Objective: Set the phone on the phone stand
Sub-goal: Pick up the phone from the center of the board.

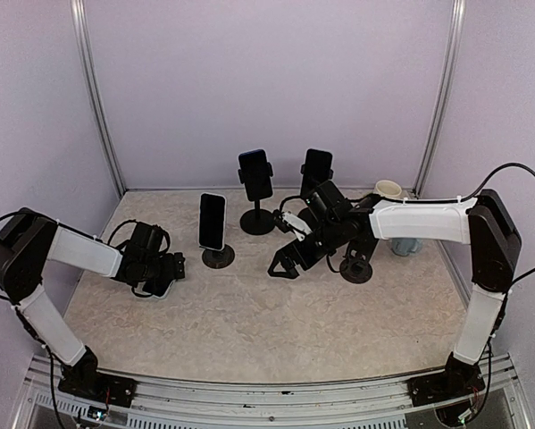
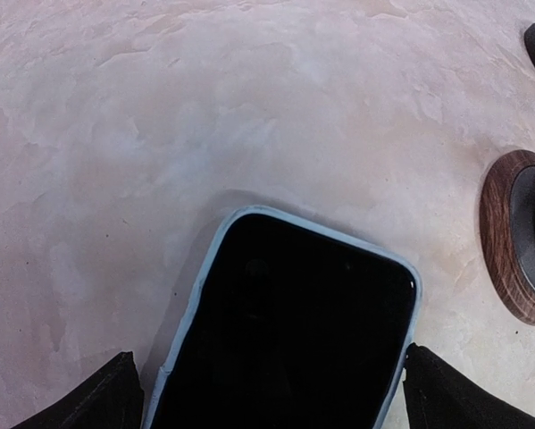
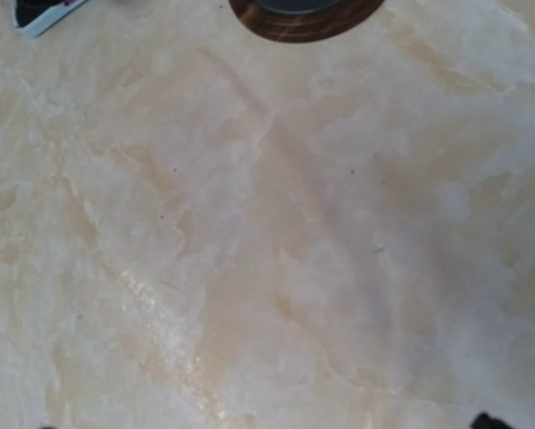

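Note:
A phone in a light-blue case (image 2: pixel 294 331) lies screen up on the table at the left. My left gripper (image 1: pixel 163 271) is down over it, and its fingers (image 2: pixel 102 400) are on either side of the phone's two long edges, but it is open, not shut on the phone. The phone's corner also shows in the right wrist view (image 3: pixel 44 13). A black phone stand (image 1: pixel 356 266) with no phone visible on it sits under my right forearm. My right gripper (image 1: pixel 280 266) is open and empty, low over bare table at the centre. Only its fingertips (image 3: pixel 483 420) show.
Three other phones stand on stands. One (image 1: pixel 213 222) is on a wood-rimmed base (image 2: pixel 517 237), close to the right of my left gripper. One (image 1: pixel 255 174) is on a black stand at the back centre, and one (image 1: pixel 316 168) is behind my right arm. Two cups (image 1: pixel 388 189) stand at the back right.

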`<state>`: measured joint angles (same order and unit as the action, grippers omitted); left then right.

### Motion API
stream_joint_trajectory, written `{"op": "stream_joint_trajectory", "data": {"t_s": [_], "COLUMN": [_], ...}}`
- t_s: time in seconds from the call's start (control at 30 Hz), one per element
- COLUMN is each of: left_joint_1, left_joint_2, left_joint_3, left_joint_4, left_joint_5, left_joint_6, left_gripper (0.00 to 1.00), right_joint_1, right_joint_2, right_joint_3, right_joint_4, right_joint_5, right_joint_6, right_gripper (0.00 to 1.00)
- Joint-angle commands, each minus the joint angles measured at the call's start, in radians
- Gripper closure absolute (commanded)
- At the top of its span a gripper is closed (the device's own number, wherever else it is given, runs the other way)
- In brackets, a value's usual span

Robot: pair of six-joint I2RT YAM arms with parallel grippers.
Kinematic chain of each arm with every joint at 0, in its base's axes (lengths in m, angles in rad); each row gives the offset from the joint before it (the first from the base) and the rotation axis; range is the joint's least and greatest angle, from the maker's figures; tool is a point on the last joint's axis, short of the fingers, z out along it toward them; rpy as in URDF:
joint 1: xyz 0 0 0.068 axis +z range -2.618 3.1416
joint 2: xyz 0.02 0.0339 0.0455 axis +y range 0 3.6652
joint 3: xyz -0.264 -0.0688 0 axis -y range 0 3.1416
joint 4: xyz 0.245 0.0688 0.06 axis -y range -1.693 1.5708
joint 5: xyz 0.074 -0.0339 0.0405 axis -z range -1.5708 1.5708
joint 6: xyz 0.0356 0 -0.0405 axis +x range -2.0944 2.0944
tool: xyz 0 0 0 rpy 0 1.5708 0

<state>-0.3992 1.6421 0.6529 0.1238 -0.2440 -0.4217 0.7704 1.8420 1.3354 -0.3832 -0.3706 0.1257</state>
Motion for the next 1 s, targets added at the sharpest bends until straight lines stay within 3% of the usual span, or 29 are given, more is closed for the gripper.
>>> {"op": "stream_joint_trajectory", "data": {"t_s": [0.0,0.2,0.43,0.7,0.97], "left_joint_1": [-0.002,-0.02,-0.04,-0.118,-0.139], "left_joint_2": [-0.033,-0.067,-0.003,0.052,0.065], "left_joint_3": [-0.017,-0.041,-0.02,0.024,0.037], "left_joint_4": [-0.021,-0.052,-0.075,-0.143,-0.162], "left_joint_5": [0.052,0.06,0.073,-0.046,-0.089], "left_joint_6": [-0.009,-0.002,-0.004,-0.026,-0.036], "left_gripper": [0.01,0.01,0.01,0.01,0.16], "right_joint_1": [0.007,0.007,0.006,0.007,0.008], "right_joint_2": [0.0,0.005,-0.025,-0.112,-0.157], "right_joint_3": [-0.01,-0.007,-0.025,-0.071,-0.076], "right_joint_4": [0.017,0.017,0.014,0.026,-0.015], "right_joint_5": [-0.009,-0.008,0.025,0.069,0.159], "right_joint_6": [0.001,0.001,0.002,0.007,0.003], "right_gripper": [0.0,0.0,0.0,0.0,0.0]}}
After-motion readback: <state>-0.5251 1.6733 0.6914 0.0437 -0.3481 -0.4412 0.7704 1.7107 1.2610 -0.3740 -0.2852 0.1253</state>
